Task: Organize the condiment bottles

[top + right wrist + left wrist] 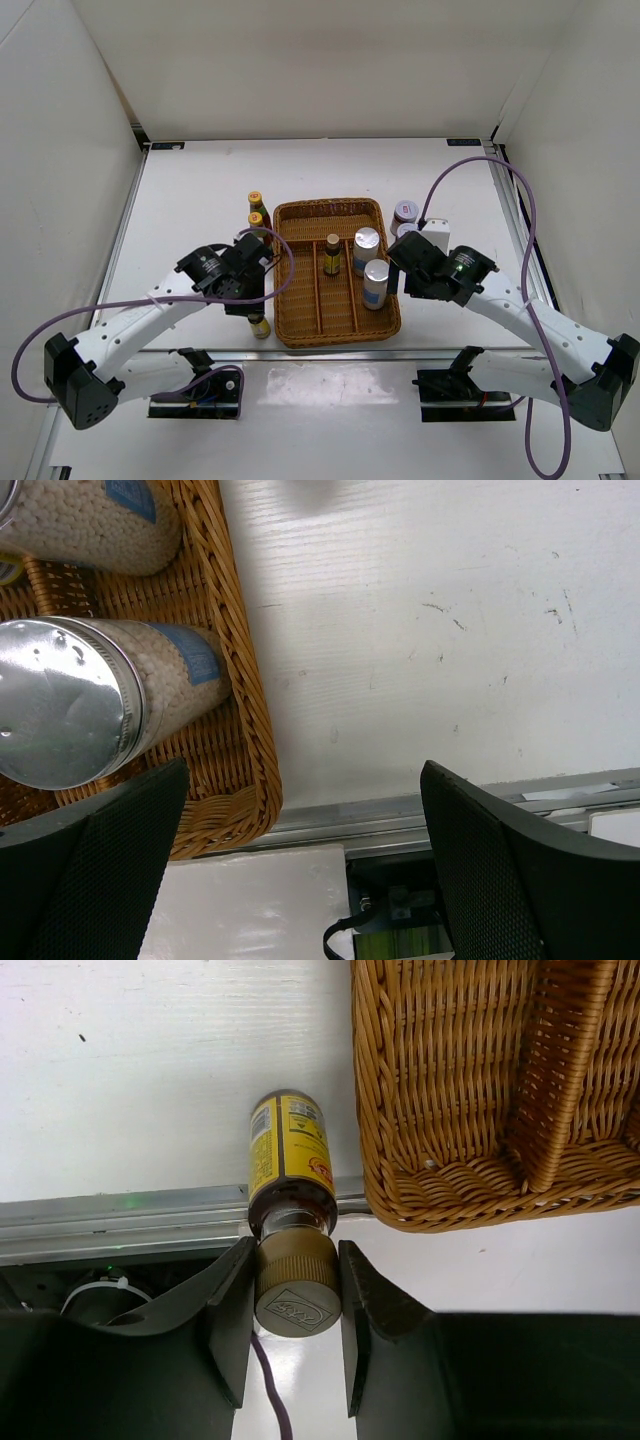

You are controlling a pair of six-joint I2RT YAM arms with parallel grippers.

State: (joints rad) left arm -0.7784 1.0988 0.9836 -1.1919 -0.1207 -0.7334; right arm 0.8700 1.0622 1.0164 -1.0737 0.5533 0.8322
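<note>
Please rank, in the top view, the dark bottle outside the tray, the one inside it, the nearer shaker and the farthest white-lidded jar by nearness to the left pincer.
1. Outside dark bottle: in the left pincer, at the tray's near left corner.
2. Inside dark bottle: middle compartment.
3. Nearer shaker: right compartment.
4. Farthest white-lidded jar: beyond the far right corner.
</note>
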